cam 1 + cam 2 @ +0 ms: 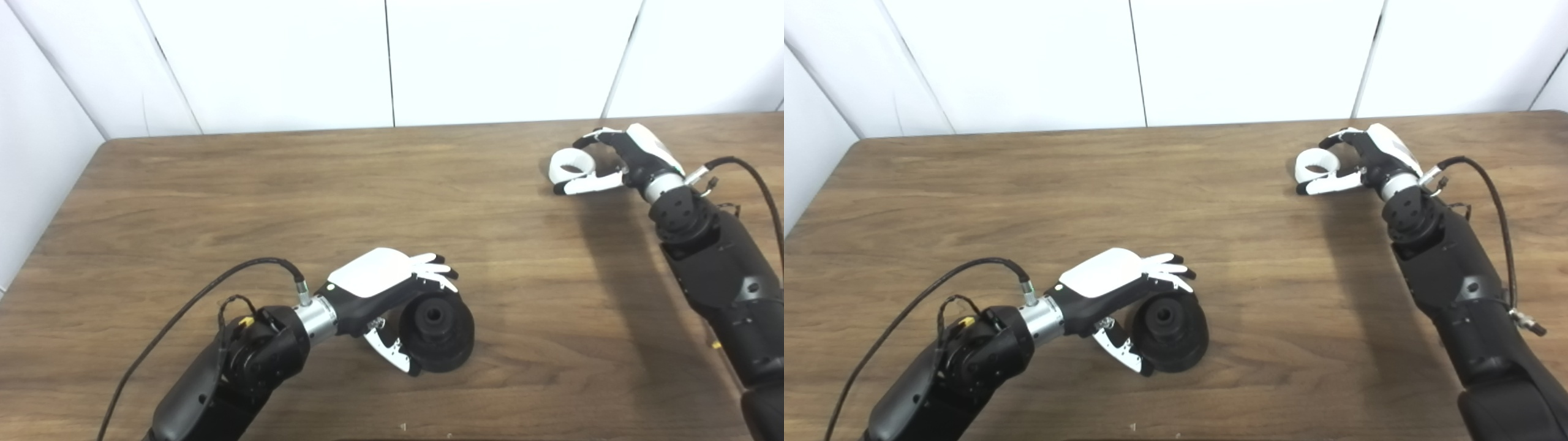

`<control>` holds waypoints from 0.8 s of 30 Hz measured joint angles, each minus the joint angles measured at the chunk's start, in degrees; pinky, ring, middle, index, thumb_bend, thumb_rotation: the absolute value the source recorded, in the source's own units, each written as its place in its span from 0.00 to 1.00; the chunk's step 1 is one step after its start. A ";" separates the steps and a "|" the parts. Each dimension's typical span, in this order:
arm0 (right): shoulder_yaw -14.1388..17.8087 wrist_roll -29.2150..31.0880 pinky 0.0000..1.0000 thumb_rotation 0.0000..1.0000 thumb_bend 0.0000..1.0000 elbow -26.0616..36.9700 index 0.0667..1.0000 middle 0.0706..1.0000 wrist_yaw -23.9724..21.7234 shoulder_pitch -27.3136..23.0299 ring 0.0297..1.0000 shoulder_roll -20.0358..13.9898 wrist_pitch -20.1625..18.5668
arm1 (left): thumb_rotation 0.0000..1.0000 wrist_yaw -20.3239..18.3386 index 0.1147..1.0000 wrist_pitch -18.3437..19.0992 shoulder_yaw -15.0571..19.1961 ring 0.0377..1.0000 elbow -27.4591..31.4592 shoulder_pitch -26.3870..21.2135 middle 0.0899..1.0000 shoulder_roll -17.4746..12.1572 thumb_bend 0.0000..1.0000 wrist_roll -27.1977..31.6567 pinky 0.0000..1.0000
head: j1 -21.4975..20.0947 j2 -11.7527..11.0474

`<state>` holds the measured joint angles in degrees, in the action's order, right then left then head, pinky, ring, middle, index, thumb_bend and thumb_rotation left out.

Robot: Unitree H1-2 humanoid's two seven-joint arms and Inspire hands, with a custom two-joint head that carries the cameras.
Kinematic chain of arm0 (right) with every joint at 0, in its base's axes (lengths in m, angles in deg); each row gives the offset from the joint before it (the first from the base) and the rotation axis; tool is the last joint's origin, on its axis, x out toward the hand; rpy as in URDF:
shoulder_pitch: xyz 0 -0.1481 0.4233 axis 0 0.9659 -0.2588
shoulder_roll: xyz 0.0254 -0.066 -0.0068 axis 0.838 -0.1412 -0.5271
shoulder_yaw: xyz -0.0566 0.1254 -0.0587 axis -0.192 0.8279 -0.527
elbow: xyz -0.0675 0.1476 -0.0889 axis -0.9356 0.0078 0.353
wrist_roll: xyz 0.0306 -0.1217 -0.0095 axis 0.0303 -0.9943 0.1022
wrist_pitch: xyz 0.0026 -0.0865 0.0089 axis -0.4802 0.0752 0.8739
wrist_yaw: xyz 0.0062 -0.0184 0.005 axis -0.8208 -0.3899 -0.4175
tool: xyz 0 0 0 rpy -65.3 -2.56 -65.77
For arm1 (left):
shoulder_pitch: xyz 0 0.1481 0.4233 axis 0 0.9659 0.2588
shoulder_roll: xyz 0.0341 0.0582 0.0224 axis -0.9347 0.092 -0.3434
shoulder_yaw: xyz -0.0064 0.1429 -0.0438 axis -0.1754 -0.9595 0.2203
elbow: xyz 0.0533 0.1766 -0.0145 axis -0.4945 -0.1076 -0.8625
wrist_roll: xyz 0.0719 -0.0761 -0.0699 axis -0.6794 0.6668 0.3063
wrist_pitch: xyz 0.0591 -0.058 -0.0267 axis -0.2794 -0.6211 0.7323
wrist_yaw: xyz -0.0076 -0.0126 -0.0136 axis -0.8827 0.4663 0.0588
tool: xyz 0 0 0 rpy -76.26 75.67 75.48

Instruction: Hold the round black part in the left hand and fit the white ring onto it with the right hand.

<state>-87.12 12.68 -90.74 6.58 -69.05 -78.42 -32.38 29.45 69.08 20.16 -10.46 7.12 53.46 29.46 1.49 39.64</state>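
Gripping the round black part (436,334) in the left hand (383,293) near the front of the wooden tabletop (318,202), fingers (436,269) draped over its top and thumb (392,352) pressing its lower left edge, with the part upright and showing its centre hole to the camera. Closing the right hand (618,162) around the white ring (571,165) far off at the back right, thumb lying along the ring's near side and fingers curling over its far side. Touching the tabletop or not, impossible to tell for the ring.
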 measured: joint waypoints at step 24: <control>-0.45 -0.32 0.89 0.28 0.80 -3.04 0.65 0.89 4.30 -0.95 0.97 1.16 1.74 | 0.07 0.81 0.43 0.74 0.12 0.98 0.20 0.74 0.91 0.53 0.52 0.01 0.90 | -0.09 0.00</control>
<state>-87.57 12.36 -93.78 10.89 -69.99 -77.26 -30.64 30.26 69.82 20.28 -10.26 7.85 53.98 29.47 1.41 39.64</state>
